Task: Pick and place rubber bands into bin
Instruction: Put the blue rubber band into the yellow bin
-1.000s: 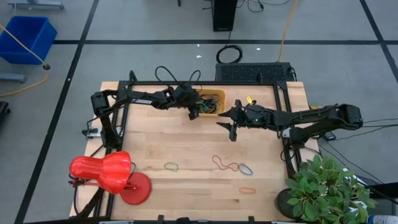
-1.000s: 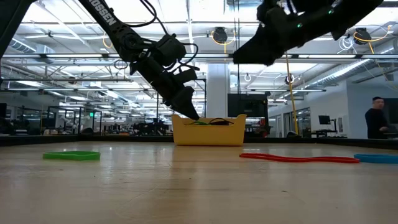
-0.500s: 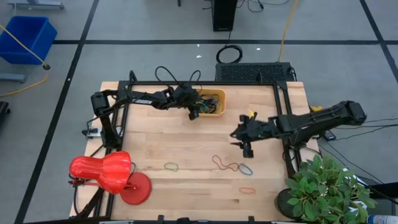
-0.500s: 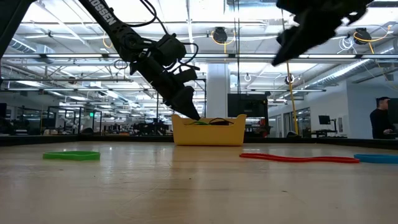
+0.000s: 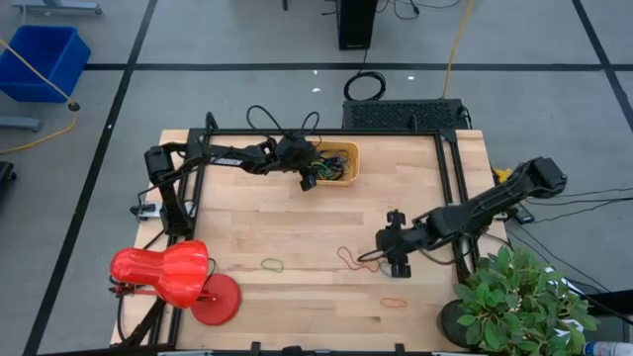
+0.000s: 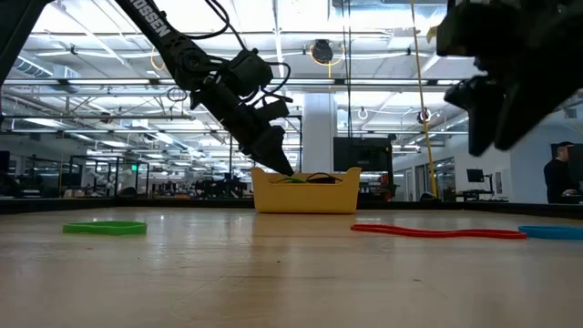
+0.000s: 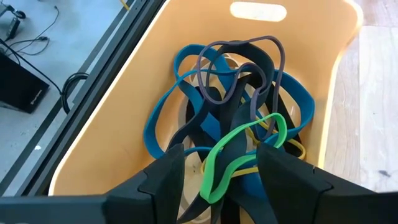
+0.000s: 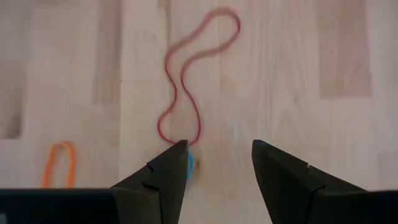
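- Right gripper has swung down to lower right, fingers spread above the red band.
- Thin, flat band could slip the pinch.
- Left gripper, spread, hovers over the bin; green band might snag.

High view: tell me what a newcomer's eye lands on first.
The red lamp at the table's near left corner stands out most. Next, the left gripper hangs open over the orange-yellow bin at the far edge, where a green rubber band lies on a tangle of blue and black bands. The right gripper, open, hovers above the red rubber band near the front right.
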